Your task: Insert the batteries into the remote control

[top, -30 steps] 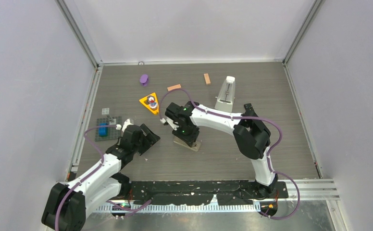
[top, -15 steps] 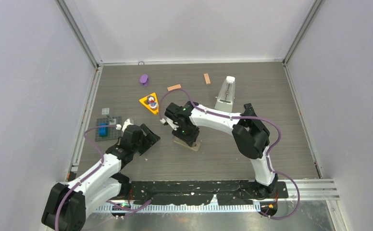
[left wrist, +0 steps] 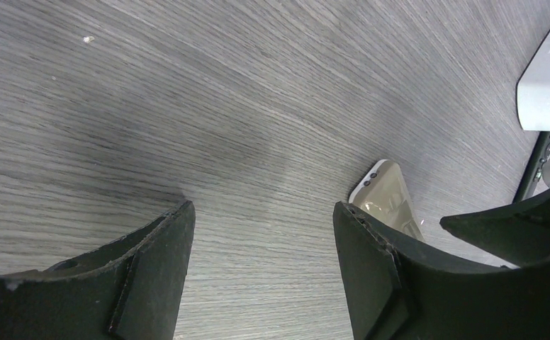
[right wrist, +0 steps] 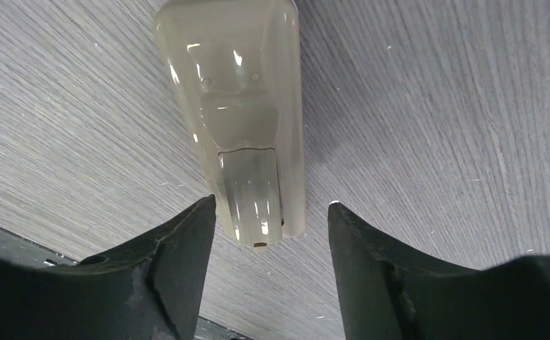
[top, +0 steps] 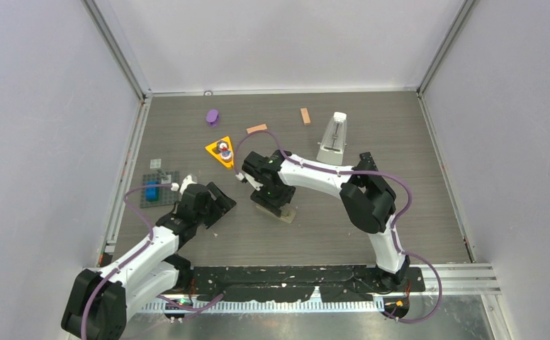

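Note:
The remote control (right wrist: 240,106) is a glossy cream bar lying back up on the grey table, with its battery cover panel (right wrist: 251,195) at the near end. My right gripper (right wrist: 271,205) is open over that end, one finger on each side and neither touching it. From above, the right gripper (top: 268,200) hides most of the remote control (top: 287,214). My left gripper (left wrist: 264,207) is open over bare table, and the remote control (left wrist: 389,193) shows just past its right finger. In the top view the left gripper (top: 219,199) sits left of the remote. No batteries show in any view.
A white metronome (top: 334,138) stands behind the right arm. Two orange-brown blocks (top: 256,129) (top: 305,116) and a purple piece (top: 212,116) lie at the back. A yellow triangle (top: 220,151) and a grey plate with a blue brick (top: 157,188) are on the left.
The right gripper's jaws have widened around the remote's end and its wrist has shifted slightly back and left. The left arm has not moved.

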`<act>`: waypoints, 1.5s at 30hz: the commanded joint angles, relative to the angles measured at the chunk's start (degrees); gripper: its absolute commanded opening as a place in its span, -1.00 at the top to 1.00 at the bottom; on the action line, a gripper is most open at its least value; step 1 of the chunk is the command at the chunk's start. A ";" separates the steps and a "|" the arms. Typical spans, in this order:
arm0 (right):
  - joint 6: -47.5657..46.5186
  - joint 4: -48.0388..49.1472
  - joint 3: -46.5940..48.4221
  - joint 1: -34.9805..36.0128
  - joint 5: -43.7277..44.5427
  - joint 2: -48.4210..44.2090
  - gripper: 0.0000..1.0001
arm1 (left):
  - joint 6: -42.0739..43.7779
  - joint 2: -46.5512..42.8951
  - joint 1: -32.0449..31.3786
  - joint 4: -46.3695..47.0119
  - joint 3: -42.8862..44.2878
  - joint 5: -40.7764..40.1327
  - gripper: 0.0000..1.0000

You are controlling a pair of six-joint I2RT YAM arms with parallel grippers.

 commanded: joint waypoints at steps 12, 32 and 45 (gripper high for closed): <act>18.20 12.93 -12.92 -0.66 4.19 -20.13 -0.19 | 5.10 4.40 0.26 11.83 0.75 10.07 -0.49; 53.57 42.28 -41.49 -1.97 6.45 -33.12 -0.05 | 8.08 22.69 0.26 24.46 5.47 18.45 -0.52; 58.62 47.20 -44.85 -3.72 2.77 -31.93 0.22 | 7.99 26.65 0.26 25.61 5.96 19.32 -0.51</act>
